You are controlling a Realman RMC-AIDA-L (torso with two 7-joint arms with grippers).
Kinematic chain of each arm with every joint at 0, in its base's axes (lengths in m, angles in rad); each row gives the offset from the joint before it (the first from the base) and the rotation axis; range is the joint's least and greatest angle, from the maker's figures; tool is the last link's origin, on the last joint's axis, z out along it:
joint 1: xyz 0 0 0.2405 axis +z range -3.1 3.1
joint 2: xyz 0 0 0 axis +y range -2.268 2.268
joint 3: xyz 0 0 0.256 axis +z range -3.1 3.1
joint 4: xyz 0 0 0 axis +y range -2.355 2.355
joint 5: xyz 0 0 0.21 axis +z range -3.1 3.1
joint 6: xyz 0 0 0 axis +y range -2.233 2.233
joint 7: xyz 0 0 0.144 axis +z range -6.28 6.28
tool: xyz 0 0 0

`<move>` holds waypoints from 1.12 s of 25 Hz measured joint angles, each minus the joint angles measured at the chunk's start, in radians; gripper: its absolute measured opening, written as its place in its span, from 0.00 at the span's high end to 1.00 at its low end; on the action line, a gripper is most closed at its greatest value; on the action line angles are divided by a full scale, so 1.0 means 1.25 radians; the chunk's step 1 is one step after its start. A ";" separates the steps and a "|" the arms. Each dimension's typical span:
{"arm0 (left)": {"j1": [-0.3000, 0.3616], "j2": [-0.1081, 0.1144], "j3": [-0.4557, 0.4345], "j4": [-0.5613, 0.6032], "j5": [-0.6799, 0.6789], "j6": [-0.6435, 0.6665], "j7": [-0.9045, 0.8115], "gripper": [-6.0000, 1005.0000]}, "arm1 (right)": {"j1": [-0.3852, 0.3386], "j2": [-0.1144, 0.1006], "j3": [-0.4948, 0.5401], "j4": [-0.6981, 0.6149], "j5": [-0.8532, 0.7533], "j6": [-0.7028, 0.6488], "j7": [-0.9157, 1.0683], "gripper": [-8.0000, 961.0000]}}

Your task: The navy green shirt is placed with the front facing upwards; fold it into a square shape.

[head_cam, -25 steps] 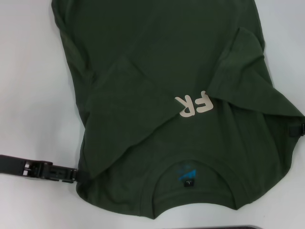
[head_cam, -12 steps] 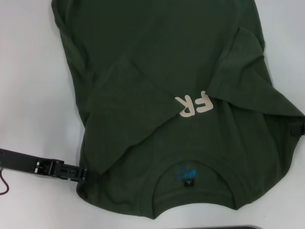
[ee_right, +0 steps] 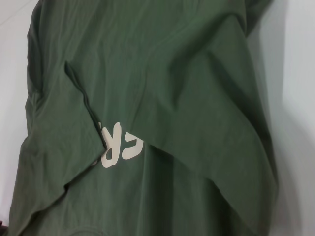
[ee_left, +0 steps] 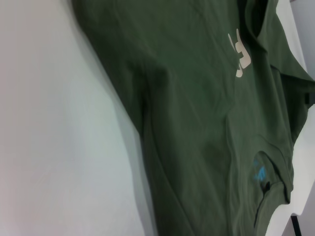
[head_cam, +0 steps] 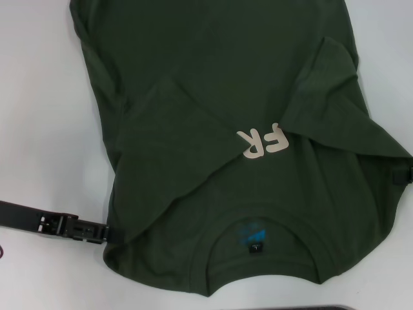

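Dark olive-green cotton T-shirt lies flat on the white surface, both sleeves folded inward over the chest, only cream "FR" lettering showing, collar nearest the robot. Left end effector sits low at the shirt's left shoulder edge, tips touching the fabric; grip state can't be told. Right end effector is at the shirt's right edge, mostly out of frame, state unclear.
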 joint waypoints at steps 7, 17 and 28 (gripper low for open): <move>0.000 0.009 0.002 0.001 0.009 0.012 -0.007 0.12 | -0.001 0.000 0.005 0.000 0.000 0.000 0.000 0.95; -0.019 0.002 0.004 -0.001 0.043 0.024 -0.012 0.12 | 0.002 -0.001 0.006 0.000 0.000 0.000 0.000 0.96; -0.042 -0.010 0.015 -0.004 0.048 0.018 -0.012 0.13 | 0.004 -0.001 0.006 0.000 0.000 0.000 0.000 0.95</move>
